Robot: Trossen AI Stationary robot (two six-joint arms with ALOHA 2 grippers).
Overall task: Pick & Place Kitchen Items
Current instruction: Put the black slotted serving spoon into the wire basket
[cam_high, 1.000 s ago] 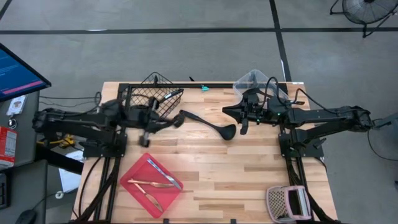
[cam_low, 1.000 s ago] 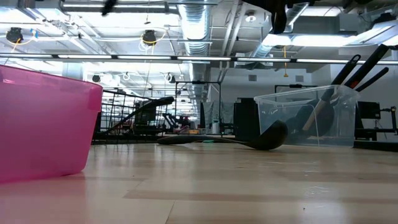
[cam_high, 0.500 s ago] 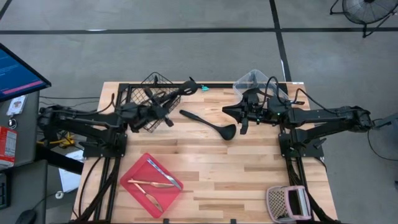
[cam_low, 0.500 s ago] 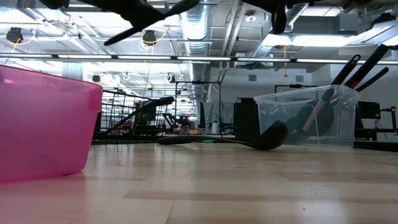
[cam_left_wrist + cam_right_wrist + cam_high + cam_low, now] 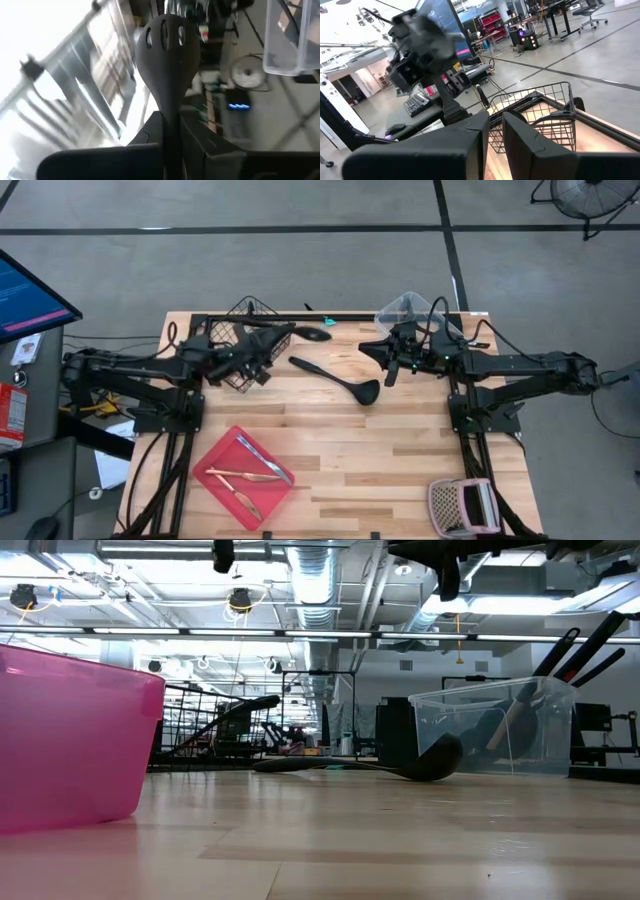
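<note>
Over the basket [image 5: 240,345], we see the left gripper [image 5: 268,352] clamped on a slotted spoon [image 5: 300,332], whose long axis runs across the counter [image 5: 400,450], head toward the right arm. Half a second ago it angled up toward the far edge. The left arm reaches in high and extended. The right gripper [image 5: 385,360] hovers near the bin [image 5: 405,308], fingers seemingly nearly shut, empty. A ladle [image 5: 335,378] lies between the arms.
</note>
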